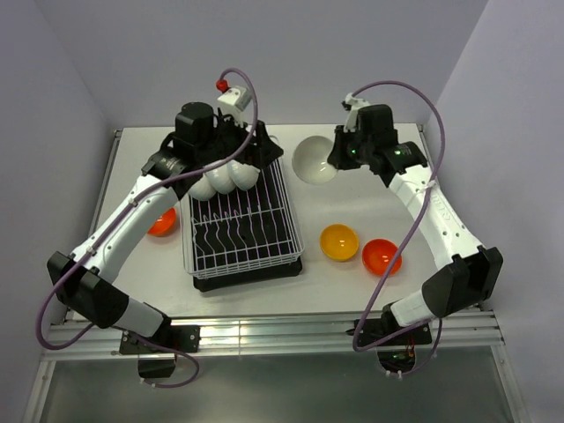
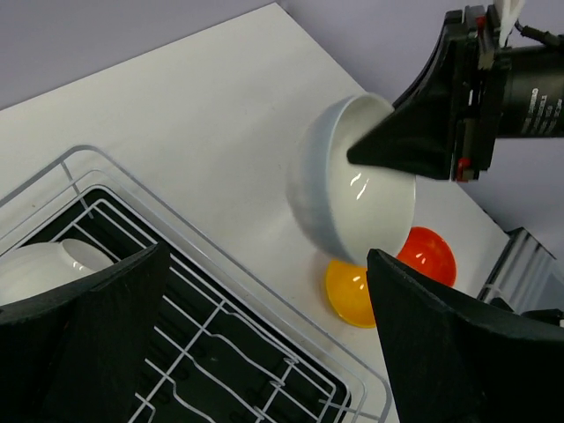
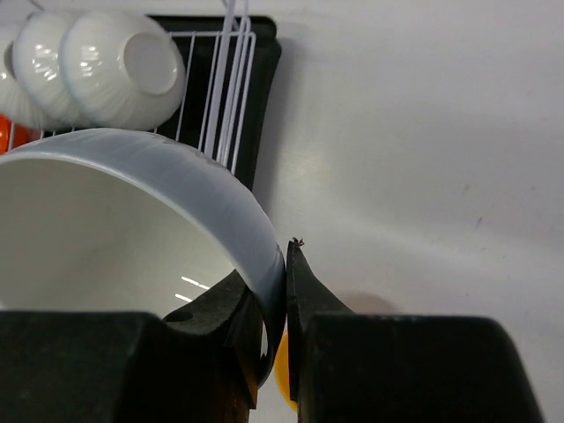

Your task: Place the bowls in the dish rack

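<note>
My right gripper [image 1: 336, 161] [image 3: 286, 264] is shut on the rim of a white bowl [image 1: 314, 159] [image 3: 115, 229] [image 2: 352, 189], one finger inside and one outside. The bowl is tilted, just right of the dish rack [image 1: 242, 227] [image 2: 220, 291] [image 3: 220, 79]. White bowls [image 1: 225, 179] [image 3: 97, 70] [image 2: 53, 264] lean on their sides at the rack's far end. My left gripper [image 1: 251, 152] [image 2: 264, 264] hangs open above that end, holding nothing. A yellow-orange bowl [image 1: 338, 242] [image 2: 348, 291] and a red-orange bowl [image 1: 382, 256] [image 2: 432, 251] sit on the table right of the rack. Another red-orange bowl [image 1: 162, 222] sits left of it.
The rack stands on a black drip tray [image 1: 247, 275] near the middle of the white table [image 1: 352, 207]. Its near rows of prongs hold nothing. Grey walls close in at the back and on both sides. Cables loop above both wrists.
</note>
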